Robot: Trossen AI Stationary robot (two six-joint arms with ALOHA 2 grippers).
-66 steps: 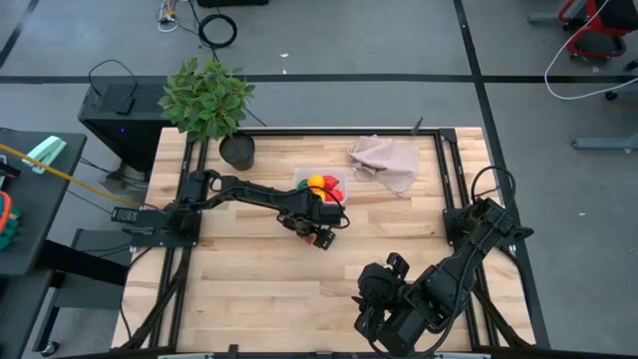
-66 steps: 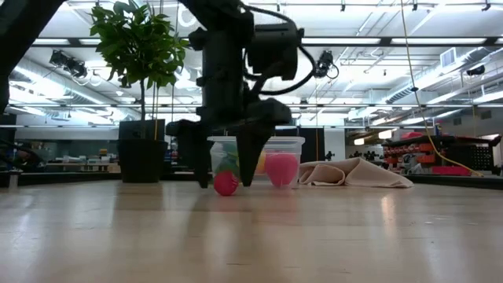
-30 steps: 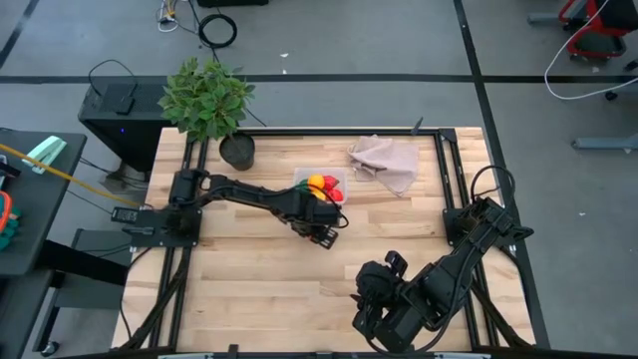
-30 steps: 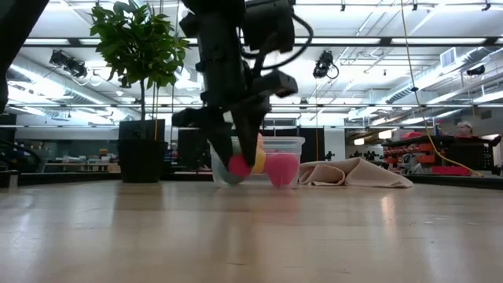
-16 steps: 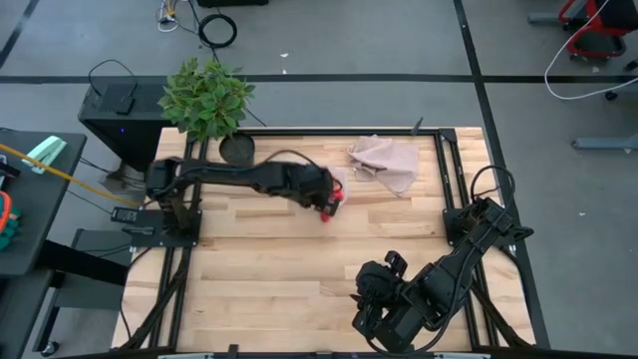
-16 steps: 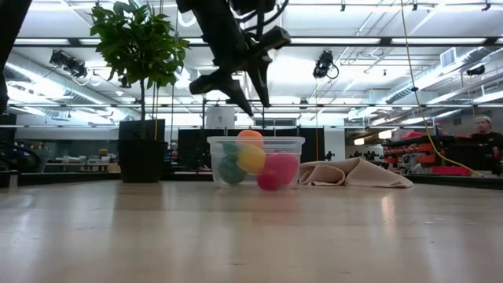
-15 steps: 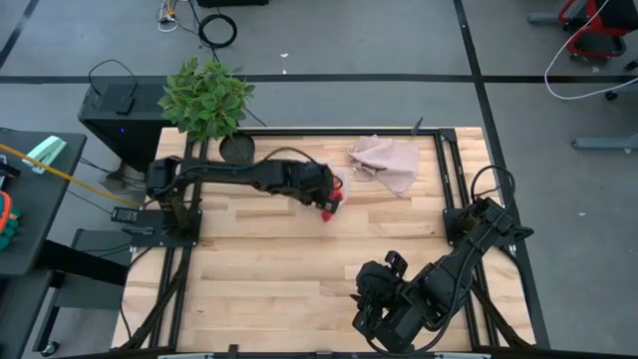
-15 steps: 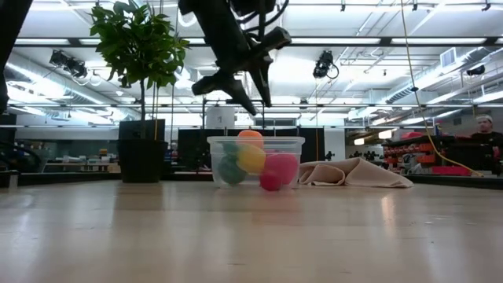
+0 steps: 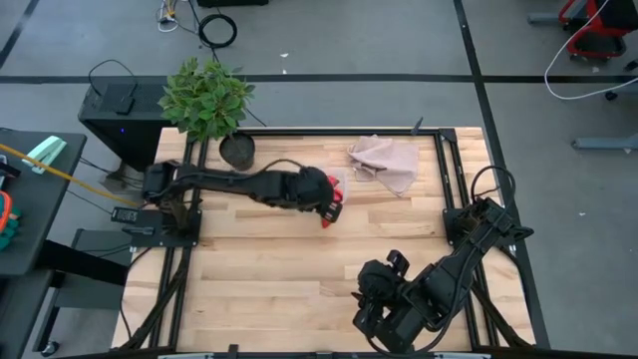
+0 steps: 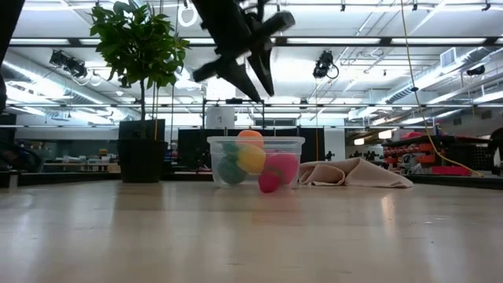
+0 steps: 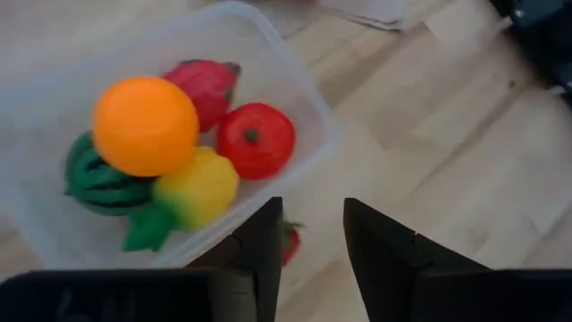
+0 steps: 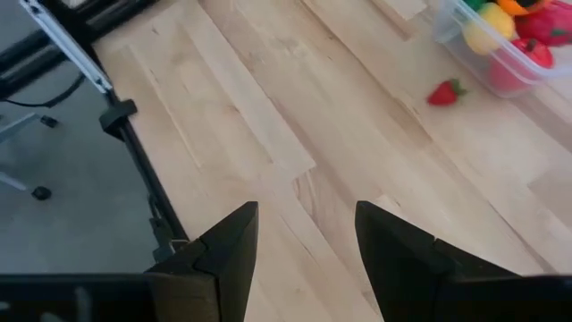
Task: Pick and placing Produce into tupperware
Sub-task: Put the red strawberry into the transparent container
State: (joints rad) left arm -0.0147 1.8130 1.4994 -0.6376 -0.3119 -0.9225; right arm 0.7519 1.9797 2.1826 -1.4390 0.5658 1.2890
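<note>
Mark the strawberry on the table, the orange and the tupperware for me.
strawberry (image 12: 444,92), right wrist view, on its red body.
orange (image 11: 146,126), left wrist view, middle of its top.
tupperware (image 11: 317,112), left wrist view, on its clear rim.

the clear tupperware holds an orange, tomato, pineapple, pink dragon fruit and green melon. a red strawberry lies on the wood just beside it.
</note>
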